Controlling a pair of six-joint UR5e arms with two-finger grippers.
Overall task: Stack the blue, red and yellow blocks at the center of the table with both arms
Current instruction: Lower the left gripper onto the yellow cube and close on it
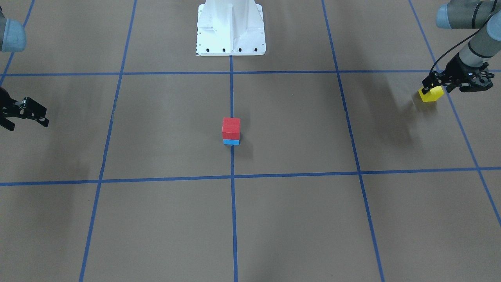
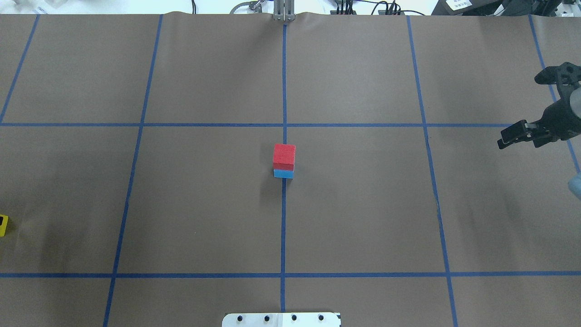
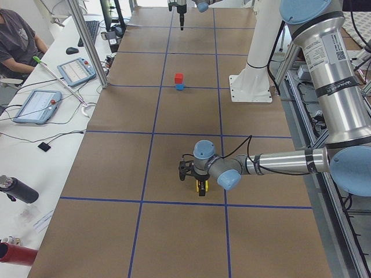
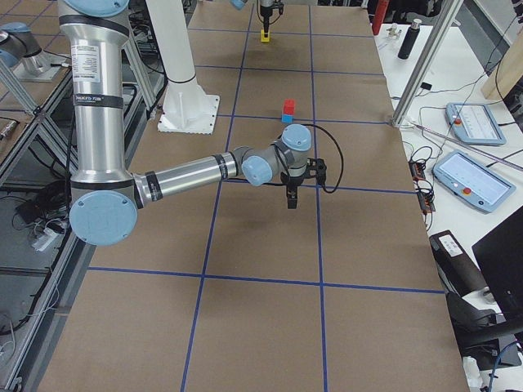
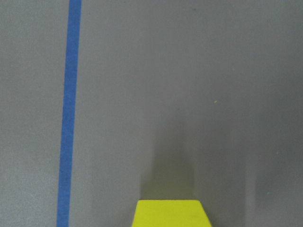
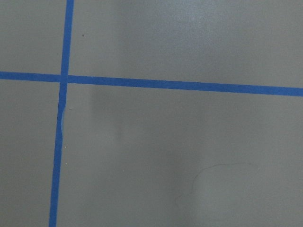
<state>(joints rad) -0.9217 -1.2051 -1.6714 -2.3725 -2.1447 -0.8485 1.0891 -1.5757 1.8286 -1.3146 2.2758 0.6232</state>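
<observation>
A red block (image 1: pixel 231 127) sits on a blue block (image 1: pixel 231 141) at the table's centre, also in the overhead view (image 2: pixel 284 154). A yellow block (image 1: pixel 432 96) is far out on my left side, at the overhead view's left edge (image 2: pixel 2 227). My left gripper (image 1: pixel 431 89) is low over it with its fingers around it, and is wide open. The block shows at the bottom of the left wrist view (image 5: pixel 170 213). I cannot tell whether it is off the table. My right gripper (image 2: pixel 519 111) hangs open and empty, far to the right.
The white robot base (image 1: pixel 231 27) stands behind the stack. Blue tape lines (image 2: pixel 284 227) divide the brown table into squares. In the exterior left view, a side desk with tablets (image 3: pixel 35 106) and a seated person (image 3: pixel 14 40) lie beyond the table.
</observation>
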